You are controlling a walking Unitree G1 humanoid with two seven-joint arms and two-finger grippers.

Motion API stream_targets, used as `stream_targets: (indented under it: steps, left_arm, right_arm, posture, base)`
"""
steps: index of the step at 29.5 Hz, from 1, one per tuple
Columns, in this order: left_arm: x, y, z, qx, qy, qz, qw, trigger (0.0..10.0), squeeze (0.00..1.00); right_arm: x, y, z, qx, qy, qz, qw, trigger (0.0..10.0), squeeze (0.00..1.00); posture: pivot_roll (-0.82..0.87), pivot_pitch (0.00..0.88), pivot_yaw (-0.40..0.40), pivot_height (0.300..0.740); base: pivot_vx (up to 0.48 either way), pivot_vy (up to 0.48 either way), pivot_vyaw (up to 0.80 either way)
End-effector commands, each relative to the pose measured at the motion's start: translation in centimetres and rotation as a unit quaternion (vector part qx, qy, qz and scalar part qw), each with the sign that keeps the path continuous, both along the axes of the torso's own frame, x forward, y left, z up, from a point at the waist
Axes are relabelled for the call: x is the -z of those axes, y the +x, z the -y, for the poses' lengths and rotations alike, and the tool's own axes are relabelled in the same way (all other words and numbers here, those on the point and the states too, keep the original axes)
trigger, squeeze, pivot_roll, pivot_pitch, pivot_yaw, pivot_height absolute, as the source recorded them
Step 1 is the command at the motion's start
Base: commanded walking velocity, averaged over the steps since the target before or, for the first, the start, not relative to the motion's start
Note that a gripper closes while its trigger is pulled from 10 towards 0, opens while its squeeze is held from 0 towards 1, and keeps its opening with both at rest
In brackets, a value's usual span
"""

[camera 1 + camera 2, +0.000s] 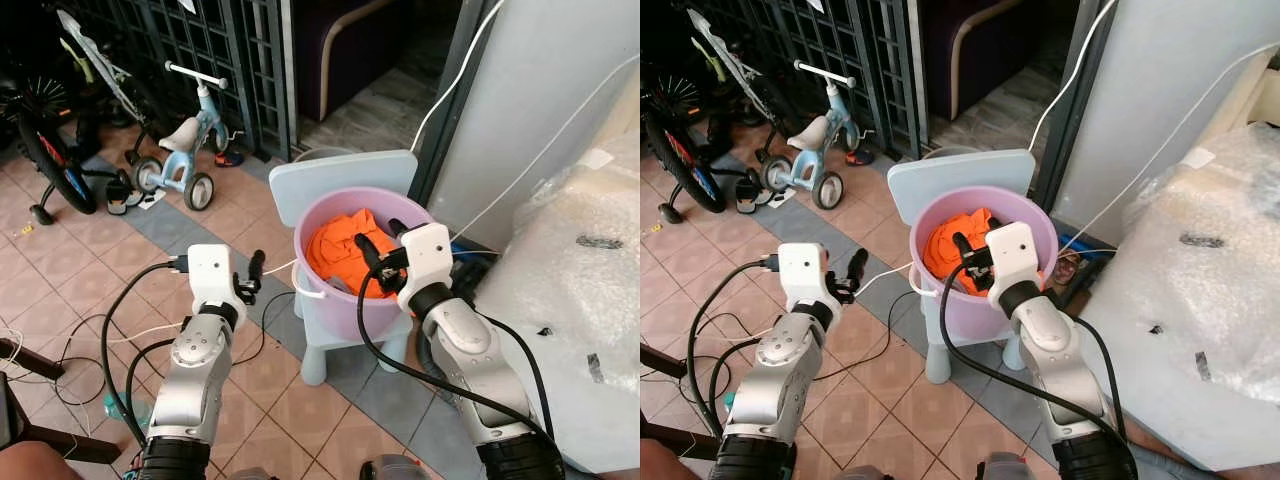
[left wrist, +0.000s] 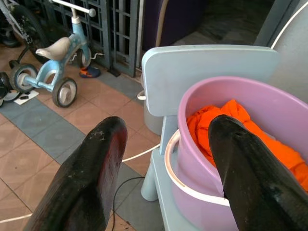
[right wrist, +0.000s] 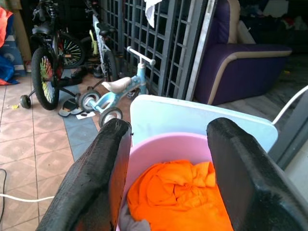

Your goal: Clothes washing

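Right now a pink bucket (image 1: 350, 300) stands on the seat of a small pale blue chair (image 1: 340, 180), and inside it lies a bundle of orange clothes (image 1: 340, 250). A bit of grey cloth (image 3: 132, 224) shows at the edge of the orange bundle in the right wrist view. The bucket has a white handle (image 2: 185, 185) that hangs down along its outer wall.

The right tool (image 1: 380, 250) is at the rim of the bucket, on the side nearer to the robot, and its two black fingers (image 3: 240, 178) are spread wide. They point over the orange clothes but they hold nothing. I cannot tell if the fingertips touch the cloth.

The left tool (image 1: 252, 275) is in the air beside the bucket, on the robot's left, apart from the bucket wall. Its fingers (image 2: 96, 173) are also wide apart and hold nothing.

On the tiled floor (image 1: 60, 270) a white cable (image 1: 150, 332) and some black cables run near the chair. Further back, by a dark metal gate (image 1: 200, 50), a light blue tricycle (image 1: 185, 150) is parked, and a bicycle (image 1: 45, 150) stands to the left of it. On the robot's right a large thing wrapped in clear plastic (image 1: 580, 290) is close to the right arm.
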State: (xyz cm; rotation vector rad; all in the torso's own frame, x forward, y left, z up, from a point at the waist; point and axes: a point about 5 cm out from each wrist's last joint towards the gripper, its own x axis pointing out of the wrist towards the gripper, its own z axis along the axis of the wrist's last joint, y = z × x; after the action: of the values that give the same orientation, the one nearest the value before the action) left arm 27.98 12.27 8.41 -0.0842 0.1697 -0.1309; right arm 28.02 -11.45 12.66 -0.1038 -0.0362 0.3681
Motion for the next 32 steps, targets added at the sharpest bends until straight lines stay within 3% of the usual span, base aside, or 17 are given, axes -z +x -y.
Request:
stream_targets:
  steps: [1, 12, 18, 32]
  left_arm:
    - [0.00, -0.11, -1.34, -0.021, 0.004, 0.000, 1.000, 10.0, 0.00]
    - [0.53, -0.27, -1.49, -0.026, 0.015, -0.017, 0.999, 10.0, 0.00]
    - [0.62, -0.33, -1.41, -0.027, 0.004, -0.023, 0.999, 10.0, 0.00]
    - [0.53, -0.48, -1.28, -0.023, -0.001, -0.020, 1.000, 10.0, 0.00]
  right_arm:
    - [-0.31, 0.08, -0.94, -0.014, 0.003, 0.005, 1.000, 10.0, 0.00]
    - [-0.33, 0.26, -1.13, -0.014, -0.007, 0.004, 1.000, 10.0, 0.00]
    - [-0.38, 0.30, -1.28, -0.017, -0.010, 0.007, 1.000, 10.0, 0.00]
    - [0.05, 0.42, -1.67, -0.025, -0.020, -0.003, 0.999, 10.0, 0.00]
  posture:
    - [-0.07, 0.101, 0.032, 0.740]
    - [-0.07, 0.106, 0.028, 0.740]
    - [-0.07, 0.109, 0.025, 0.740]
    - [-0.06, 0.105, 0.020, 0.740]
  base:
    - [0.480, 0.000, 0.00]
    - [0.440, 0.000, -0.09]
    - [0.000, -0.329, -0.18]
    - [0.000, -0.027, 0.00]
